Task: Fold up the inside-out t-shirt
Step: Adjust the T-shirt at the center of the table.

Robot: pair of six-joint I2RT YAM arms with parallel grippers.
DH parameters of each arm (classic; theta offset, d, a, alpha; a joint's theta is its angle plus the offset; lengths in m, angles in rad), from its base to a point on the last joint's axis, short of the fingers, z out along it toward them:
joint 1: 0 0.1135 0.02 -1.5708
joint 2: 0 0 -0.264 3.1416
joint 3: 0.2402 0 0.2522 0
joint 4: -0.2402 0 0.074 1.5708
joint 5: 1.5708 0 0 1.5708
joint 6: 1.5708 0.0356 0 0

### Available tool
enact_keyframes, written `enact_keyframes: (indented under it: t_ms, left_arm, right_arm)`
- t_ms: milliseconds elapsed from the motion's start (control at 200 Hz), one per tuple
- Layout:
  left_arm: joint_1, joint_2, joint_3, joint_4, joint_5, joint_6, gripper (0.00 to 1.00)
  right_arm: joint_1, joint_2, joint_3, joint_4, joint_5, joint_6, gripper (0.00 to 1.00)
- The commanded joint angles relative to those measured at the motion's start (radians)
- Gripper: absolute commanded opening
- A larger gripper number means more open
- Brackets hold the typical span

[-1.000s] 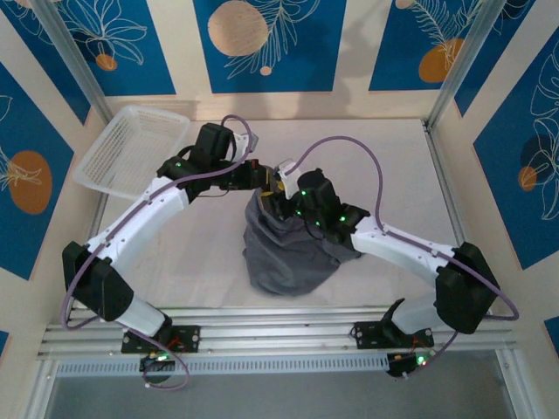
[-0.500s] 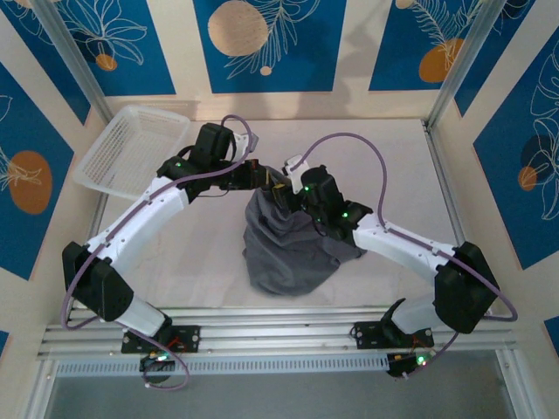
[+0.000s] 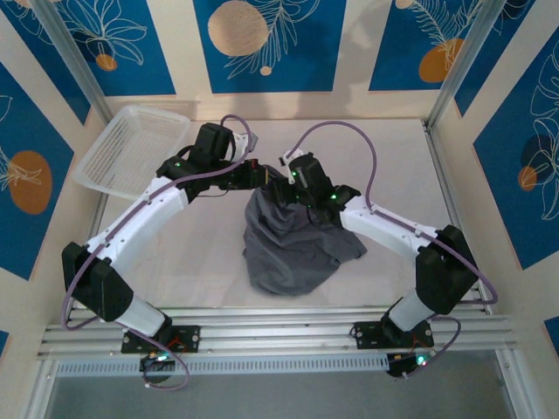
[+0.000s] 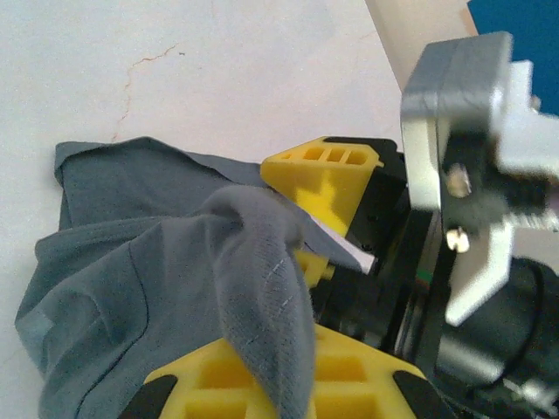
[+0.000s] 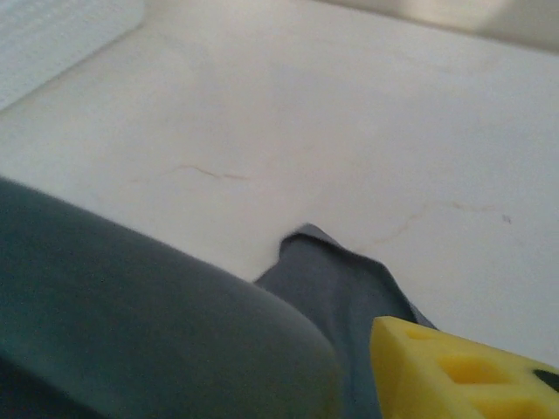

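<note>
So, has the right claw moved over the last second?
Yes. The right claw has shifted toward the far wall in the top view.

Robot lab cell, this: aluminium frame posts [image 3: 465, 61], blue leaf-print panels [image 3: 306, 61] boxing in a white tabletop [image 3: 402, 157], mounting rail [image 3: 279, 336] up front.

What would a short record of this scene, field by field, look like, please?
t-shirt: slate-grey t-shirt, bunched in a heap mid-table, upper edge raised
left fingers: left fingers shut, pinching a fold of the t-shirt
right fingers: right fingers close beside the left ones at the shirt's top; grip unclear
basket: white mesh basket, far-left corner, apart from the t-shirt
table: white table
fold: not yet done
</note>
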Motion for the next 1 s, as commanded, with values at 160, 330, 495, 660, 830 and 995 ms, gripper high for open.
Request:
enact_keyframes:
  t_ms: [160, 330, 495, 660, 830, 995]
  left_arm:
    - [0.010, -0.026, 0.015, 0.010, 0.009, 0.003, 0.00]
    - [0.010, -0.014, 0.008, 0.016, 0.011, 0.010, 0.00]
    - [0.037, 0.074, -0.028, 0.048, -0.059, 0.028, 0.00]
    - [0.058, 0.182, -0.085, 0.207, 0.006, -0.016, 0.00]
    - [0.059, 0.204, -0.118, 0.247, -0.014, -0.026, 0.01]
    - [0.095, 0.135, -0.182, 0.276, -0.006, -0.039, 0.15]
  right_arm:
    - [-0.173, -0.048, -0.047, -0.231, -0.096, 0.066, 0.55]
    - [-0.253, -0.051, -0.069, -0.194, -0.472, 0.037, 0.08]
    - [-0.267, -0.135, -0.145, 0.102, -1.062, 0.159, 0.00]
    - [-0.255, -0.167, -0.145, 0.280, -1.264, 0.309, 0.04]
    - [-0.279, -0.215, -0.187, 0.340, -1.215, 0.366, 0.14]
    - [-0.411, -0.271, -0.261, 0.252, -1.006, 0.391, 0.19]
